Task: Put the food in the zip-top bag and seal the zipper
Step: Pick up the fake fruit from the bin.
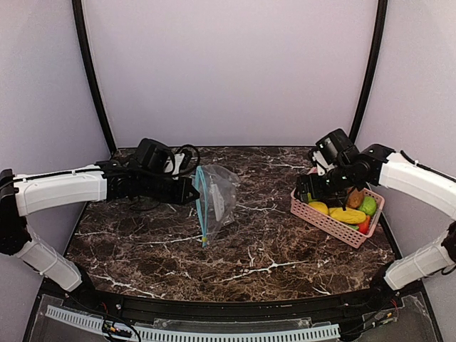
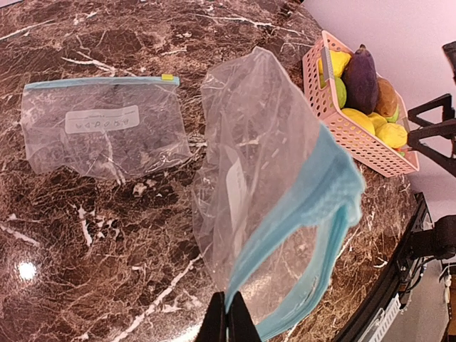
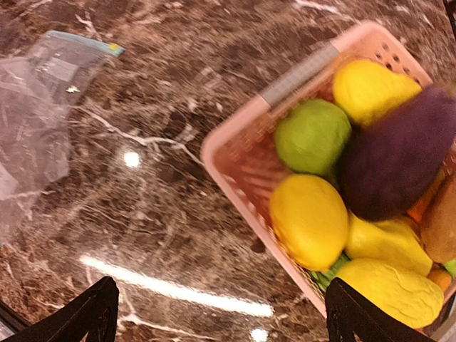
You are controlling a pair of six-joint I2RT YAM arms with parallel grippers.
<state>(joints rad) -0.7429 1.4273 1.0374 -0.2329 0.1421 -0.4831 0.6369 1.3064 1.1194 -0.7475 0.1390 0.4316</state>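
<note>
The zip-top bag [image 1: 216, 198] hangs upright at the table's middle, its blue zipper mouth [image 2: 313, 214] spread open. My left gripper [image 1: 193, 190] is shut on that blue rim, its fingers [image 2: 229, 322] pinched together at the bottom of the left wrist view. The food [image 1: 348, 214] lies heaped in a pink basket [image 1: 324, 222] at the right: a yellow lemon-like piece [image 3: 308, 221], a green one [image 3: 312, 135], a purple one [image 3: 399, 164] and more yellow ones [image 3: 370, 89]. My right gripper [image 1: 306, 189] hovers over the basket's left end, open wide [image 3: 224, 313], with nothing between its fingers.
A second clear bag [image 2: 103, 135] with a blue zipper lies flat on the marble table [image 1: 249, 256], behind the held one. The basket's rim [image 3: 235, 167] sits just under the right fingers. Pale walls enclose the back and sides.
</note>
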